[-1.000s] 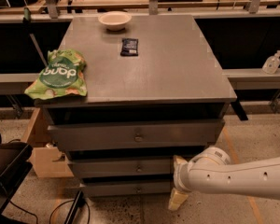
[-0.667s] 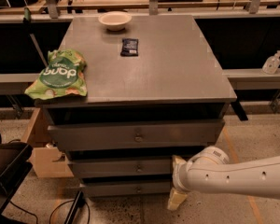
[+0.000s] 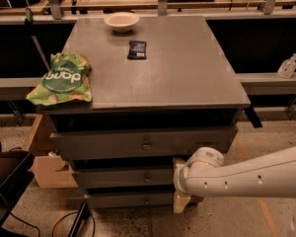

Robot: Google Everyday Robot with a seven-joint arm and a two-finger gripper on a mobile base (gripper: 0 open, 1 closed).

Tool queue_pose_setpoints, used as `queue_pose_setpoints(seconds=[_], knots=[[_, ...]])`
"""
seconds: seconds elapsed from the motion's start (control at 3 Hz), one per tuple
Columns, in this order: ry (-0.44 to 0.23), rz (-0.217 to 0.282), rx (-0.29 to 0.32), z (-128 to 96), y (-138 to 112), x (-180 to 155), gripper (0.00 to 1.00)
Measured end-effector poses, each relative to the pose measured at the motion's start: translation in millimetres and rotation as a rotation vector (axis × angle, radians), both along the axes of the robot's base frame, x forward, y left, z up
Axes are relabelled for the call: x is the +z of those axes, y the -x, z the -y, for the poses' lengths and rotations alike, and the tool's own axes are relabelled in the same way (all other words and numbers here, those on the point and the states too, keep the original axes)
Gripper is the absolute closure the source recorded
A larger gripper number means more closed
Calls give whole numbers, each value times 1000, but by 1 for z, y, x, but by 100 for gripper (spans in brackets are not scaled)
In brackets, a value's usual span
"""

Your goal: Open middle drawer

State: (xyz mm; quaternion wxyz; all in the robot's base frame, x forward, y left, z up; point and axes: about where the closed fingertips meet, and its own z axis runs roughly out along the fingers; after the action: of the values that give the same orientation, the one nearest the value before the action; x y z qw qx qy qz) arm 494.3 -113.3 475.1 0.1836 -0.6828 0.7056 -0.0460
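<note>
Gripper: my one gripper (image 3: pixel 180 184) is down low at the right side of the cabinet front, level with the middle drawer (image 3: pixel 121 177) and in front of its right half.
Gripper state: wide open.
Arm: one white arm (image 3: pixel 246 174), coming in from the right.
Drawers: three grey ones, stacked. Top drawer (image 3: pixel 113 144) has the widest front, the middle one sits under it, and the bottom drawer (image 3: pixel 123 200) is the narrowest.
Knobs: three, one small round one at the centre of each front. The middle knob (image 3: pixel 147 177) is off to the left of my gripper, not touching it.
Middle drawer state: looks pushed in, I think, but it's dim under the top drawer's overhang.
Cabinet top (image 3: pixel 187 78): three things on it. One pale bowl (image 3: pixel 121 21) at the back, one small dark packet (image 3: pixel 137 49) just in front of it, and one green snack bag (image 3: pixel 63 79) at the front left corner.
Off to the side: one clear pump bottle (image 3: pixel 287 66) on the ledge to the right, one cardboard box (image 3: pixel 44 157) on the floor to the left.
</note>
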Motion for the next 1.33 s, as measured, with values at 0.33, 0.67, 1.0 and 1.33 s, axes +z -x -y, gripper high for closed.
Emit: queue_pose_setpoints(seconds=[0.33,0.67,1.0,1.33], knots=[[39,18,41,-12,-9,-11,0],[38,12,39,-15,-11,-32,0],[23,16,47,-23,-15,-45,0],[14,24,64,-32,-20,-53,15]])
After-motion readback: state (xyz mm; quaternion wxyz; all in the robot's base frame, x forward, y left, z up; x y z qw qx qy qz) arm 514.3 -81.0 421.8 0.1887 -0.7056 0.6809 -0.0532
